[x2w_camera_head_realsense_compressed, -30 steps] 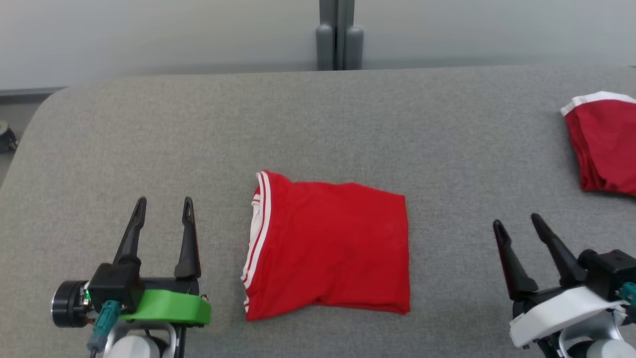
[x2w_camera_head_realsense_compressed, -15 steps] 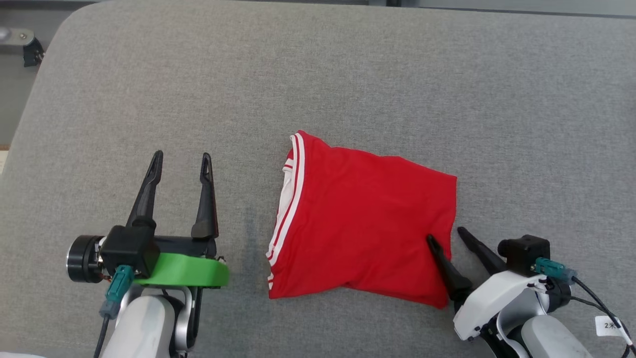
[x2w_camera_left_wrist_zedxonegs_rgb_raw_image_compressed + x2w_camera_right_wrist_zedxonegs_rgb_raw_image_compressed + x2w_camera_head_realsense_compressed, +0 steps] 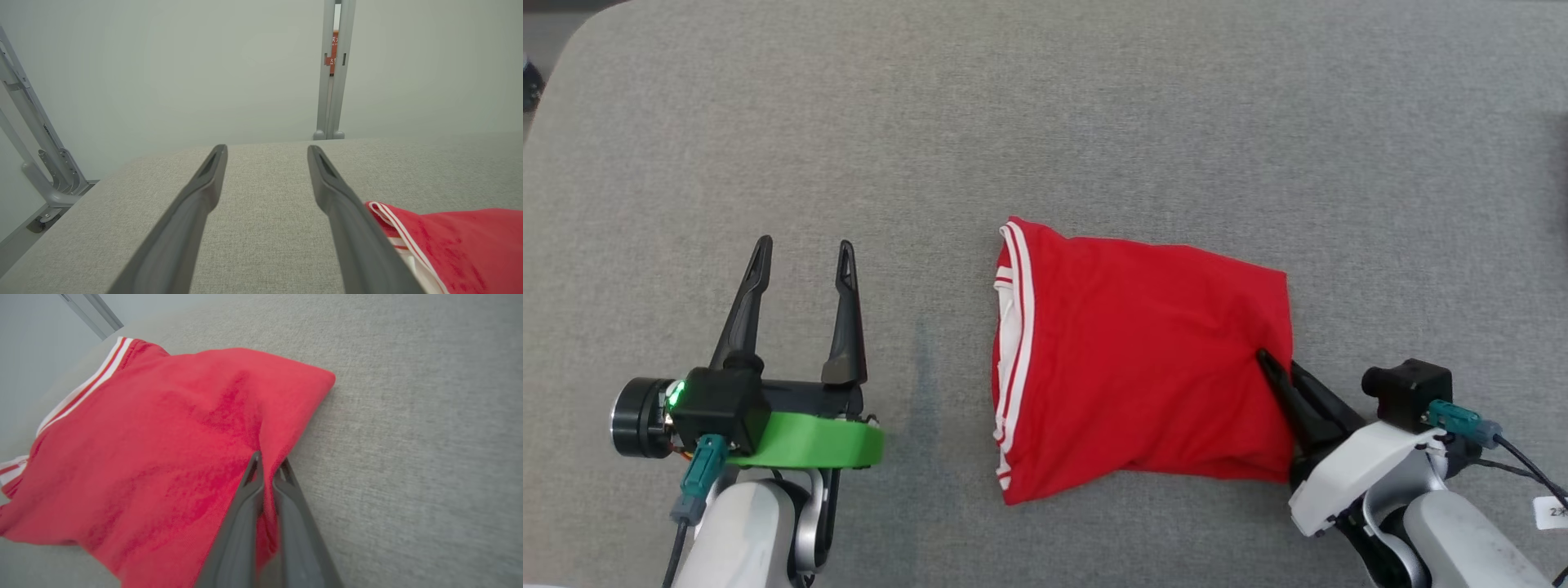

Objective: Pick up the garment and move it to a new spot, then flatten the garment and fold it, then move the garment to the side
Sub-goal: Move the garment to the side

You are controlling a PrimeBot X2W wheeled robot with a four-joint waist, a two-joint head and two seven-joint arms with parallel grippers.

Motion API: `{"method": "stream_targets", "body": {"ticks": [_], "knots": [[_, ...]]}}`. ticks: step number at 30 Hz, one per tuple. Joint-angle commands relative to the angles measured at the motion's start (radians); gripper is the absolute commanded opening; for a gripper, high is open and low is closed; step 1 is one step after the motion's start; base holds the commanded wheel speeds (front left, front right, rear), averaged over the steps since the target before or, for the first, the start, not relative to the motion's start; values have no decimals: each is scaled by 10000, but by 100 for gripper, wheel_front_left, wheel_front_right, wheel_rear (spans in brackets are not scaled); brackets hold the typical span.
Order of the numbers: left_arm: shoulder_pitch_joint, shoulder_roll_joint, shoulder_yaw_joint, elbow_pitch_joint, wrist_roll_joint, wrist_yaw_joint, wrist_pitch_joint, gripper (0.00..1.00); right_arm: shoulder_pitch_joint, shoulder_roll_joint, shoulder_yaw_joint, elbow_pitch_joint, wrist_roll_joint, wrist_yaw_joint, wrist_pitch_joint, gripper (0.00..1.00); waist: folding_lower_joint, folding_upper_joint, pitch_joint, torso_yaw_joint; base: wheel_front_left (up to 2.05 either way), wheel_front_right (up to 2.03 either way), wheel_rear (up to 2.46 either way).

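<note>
- A grey fabric-covered surface (image 3: 1094, 122) is seen from above in the head view, with a pale wall (image 3: 163, 61) behind it in the left wrist view.
- The red garment (image 3: 1143, 376) lies flat and apparently folded near the middle of the surface. Its white-striped band (image 3: 1017, 327) is turned to the robot's left and its plain edge to the right.
- The right gripper (image 3: 1278, 363) is closed on that plain edge, toward the near corner, and a ridge of cloth is pinched between the two fingers.
- The left gripper (image 3: 805, 245) is held wide open and empty, well apart from the striped band.
- The garment extends leftward and ahead from the right gripper, with its longer side running left to right, so the right arm is the nearer one.
- A move to the side is judged to be the step in hand. As only one edge is gripped, the loose layers may be dragged open.
</note>
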Motion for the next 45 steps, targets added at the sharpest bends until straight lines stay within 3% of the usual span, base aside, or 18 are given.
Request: {"method": "stream_targets", "body": {"ticks": [1, 11, 16, 25, 30, 34, 35, 36, 37, 42, 45], "knots": [[-17, 60, 30, 14, 114, -36, -22, 100, -105, -254, -137, -92, -96, -26, -128, 0, -1, 0, -22, -699, 0, 0, 0], [-533, 53, -452, -24, 341, -471, -4, 100, -526, -1517, -1500, 215, 368, -24, -444, 0, -1, 0, 284, -2465, 0, 0, 0], [-1108, -65, -1085, -277, 557, -856, 352, 100, -1683, -2278, -1596, 452, 499, -24, -488, 0, -1, 0, 939, -2869, 0, 0, 0], [-2323, 51, -1805, -988, 1055, -1324, 930, 100, -4780, -3878, -2210, 1953, 1182, -26, -963, 0, -1, 0, 2479, -2798, 0, 0, 0], [-2929, -61, -2296, -1467, 1307, -1516, 1052, 100, -5636, -4770, -2909, 3329, 1520, -24, -1008, 0, -1, 0, 3228, -2333, 0, 0, 0], [-3169, -119, -2514, -1698, 1310, -1600, 1121, 100, -6082, -5103, -3106, 4389, 1550, -26, -1267, 0, -1, 0, 3638, -2153, 0, 0, 0], [-3228, -111, -2548, -1732, 1334, -1597, 1144, 100, -6181, -5073, -3144, 4670, 1544, -26, -1313, 12, -1, 0, 3702, -2137, 0, 0, 0], [-3278, -93, -2581, -1755, 1357, -1610, 1152, 100, -6282, -4991, -3154, 5024, 1498, -26, -1367, 96, -1, 0, 3743, -2124, 0, 0, 0], [-3305, -89, -2605, -1762, 1361, -1615, 1151, 100, -6372, -4919, -3191, 5335, 1471, -26, -1372, 100, -1, 0, 3767, -2116, 0, 0, 0], [-3343, -95, -2678, -1662, 1305, -1619, 1030, 100, -6543, -4668, -3508, 6505, 1155, -24, -1762, 100, -1, 0, 3678, -2078, 0, 0, 0], [-3199, -81, -2636, -1532, 1201, -1537, 952, 100, -6234, -4450, -3694, 6531, 920, -24, -1868, 100, -1, 0, 3416, -2130, 0, 0, 0]]}}
